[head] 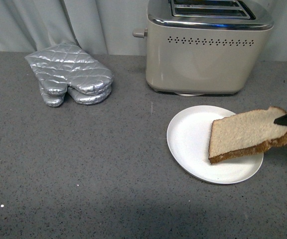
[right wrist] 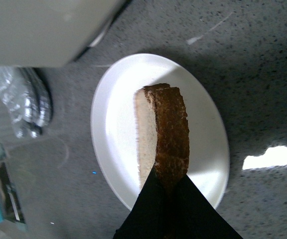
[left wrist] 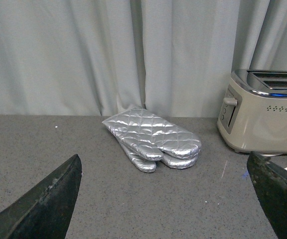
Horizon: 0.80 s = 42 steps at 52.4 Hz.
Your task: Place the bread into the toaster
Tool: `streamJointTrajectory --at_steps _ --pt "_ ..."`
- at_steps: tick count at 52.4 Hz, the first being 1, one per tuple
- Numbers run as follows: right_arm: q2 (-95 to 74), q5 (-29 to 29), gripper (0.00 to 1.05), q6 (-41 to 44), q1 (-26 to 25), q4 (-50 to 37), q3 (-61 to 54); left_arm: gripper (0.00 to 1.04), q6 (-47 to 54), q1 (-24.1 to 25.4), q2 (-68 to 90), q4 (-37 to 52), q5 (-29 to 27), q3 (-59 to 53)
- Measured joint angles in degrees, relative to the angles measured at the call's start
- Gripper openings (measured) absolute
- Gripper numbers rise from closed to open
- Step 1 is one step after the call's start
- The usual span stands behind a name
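Observation:
The bread [head: 245, 133], a tan slice with a dark crust, hangs tilted just above the white plate [head: 188, 144]. My right gripper [head: 285, 121] comes in from the right edge and is shut on the slice's right end. In the right wrist view the bread [right wrist: 168, 134] shows edge-on, crust up, pinched between the black fingers [right wrist: 146, 199] of my right gripper [right wrist: 169, 180]. The beige toaster [head: 203, 55] with a chrome top stands behind the plate, slots up. It also shows in the left wrist view [left wrist: 268, 114]. My left gripper [left wrist: 168, 199] is open and empty, low over the counter.
A silver quilted oven mitt [head: 71, 74] lies at the back left of the grey counter [head: 83, 164], and shows in the left wrist view [left wrist: 153, 137]. A grey curtain [head: 44, 22] hangs behind. The toaster's lever knob [head: 139, 33] sticks out on its left side.

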State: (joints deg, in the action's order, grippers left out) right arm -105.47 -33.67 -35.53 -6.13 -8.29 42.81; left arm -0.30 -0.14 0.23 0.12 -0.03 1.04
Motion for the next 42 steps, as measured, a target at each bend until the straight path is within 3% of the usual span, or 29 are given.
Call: streamJointTrajectory --at_steps 11,17,25,42 --pt "13.4 4.9 0.01 -22.9 5.4 -2.6 -2.3 0.98 0.0 0.0 0.0 0.0 0.0 0.0" --pt "19.7 14.1 0.01 -31.2 10.1 -1.9 -1.0 0.98 0.0 0.0 0.0 0.0 0.0 0.0" --pt "23.3 29.7 0.01 -34.9 16.4 -3.2 4.9 0.98 0.0 0.0 0.0 0.0 0.0 0.0" --pt "14.7 47.1 0.01 -43.1 23.8 -1.6 17.5 0.98 0.0 0.0 0.0 0.0 0.0 0.0"
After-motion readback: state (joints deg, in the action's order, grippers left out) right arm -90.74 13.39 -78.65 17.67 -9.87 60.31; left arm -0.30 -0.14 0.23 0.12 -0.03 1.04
